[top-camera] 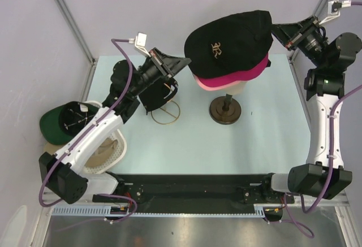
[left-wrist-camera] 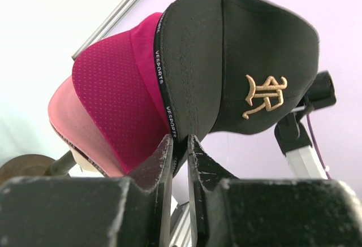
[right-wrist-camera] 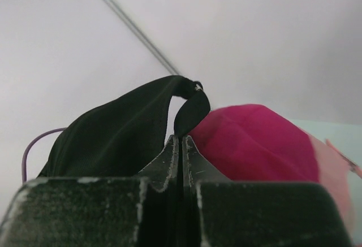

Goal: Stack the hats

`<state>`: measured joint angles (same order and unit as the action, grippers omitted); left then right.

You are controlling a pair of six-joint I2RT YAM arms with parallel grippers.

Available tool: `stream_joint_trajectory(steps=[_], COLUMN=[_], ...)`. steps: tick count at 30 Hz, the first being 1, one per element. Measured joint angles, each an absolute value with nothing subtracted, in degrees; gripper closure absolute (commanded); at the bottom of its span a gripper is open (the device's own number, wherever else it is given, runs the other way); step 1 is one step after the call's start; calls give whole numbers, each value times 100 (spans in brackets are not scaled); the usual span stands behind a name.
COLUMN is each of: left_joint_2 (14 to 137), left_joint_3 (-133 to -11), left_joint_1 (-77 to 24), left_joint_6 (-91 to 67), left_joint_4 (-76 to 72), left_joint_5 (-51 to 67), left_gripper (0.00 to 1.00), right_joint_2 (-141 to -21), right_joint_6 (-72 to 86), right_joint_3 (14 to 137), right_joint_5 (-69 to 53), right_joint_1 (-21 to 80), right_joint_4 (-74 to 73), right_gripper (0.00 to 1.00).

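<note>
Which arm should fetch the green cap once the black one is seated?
Left, likely. The green cap lies at the table's left edge, beside the left arm; the right arm stands across the table. The left tool and right tool both pinch the black cap, so neither is free yet.

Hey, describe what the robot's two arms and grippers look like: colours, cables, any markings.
The left arm and right arm both have white link shells between chunky black joints. A purple cable loops along each arm. A small green light glows on the right arm. The left gripper and right gripper are black, scuffed and wedge-tipped.
</note>
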<state>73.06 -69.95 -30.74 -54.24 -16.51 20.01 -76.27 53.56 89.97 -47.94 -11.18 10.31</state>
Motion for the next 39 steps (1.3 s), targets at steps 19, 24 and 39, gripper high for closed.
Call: stream_joint_trajectory(steps=[19,24,39], left_joint_2=[8178,8178,8224], left_joint_3=[-7463,-7520,-7599], left_joint_1=[-3074,-3092,-3144], left_joint_6=[-6477,-6517,-6746], left_joint_4=[-1468,-1260,-1135], left_joint_5=[1717,1614,1627], left_gripper=[100,100,100], right_joint_2=[-7703,-7703,-7629], right_joint_6=[4751,4475,3527], right_joint_3=[8364,8029,7966], right_joint_5=[-4519,-4453,-4198], right_joint_1=[-1623,-1629,-1619], right_joint_4=[-141,-486,-1153], right_gripper=[100,100,100])
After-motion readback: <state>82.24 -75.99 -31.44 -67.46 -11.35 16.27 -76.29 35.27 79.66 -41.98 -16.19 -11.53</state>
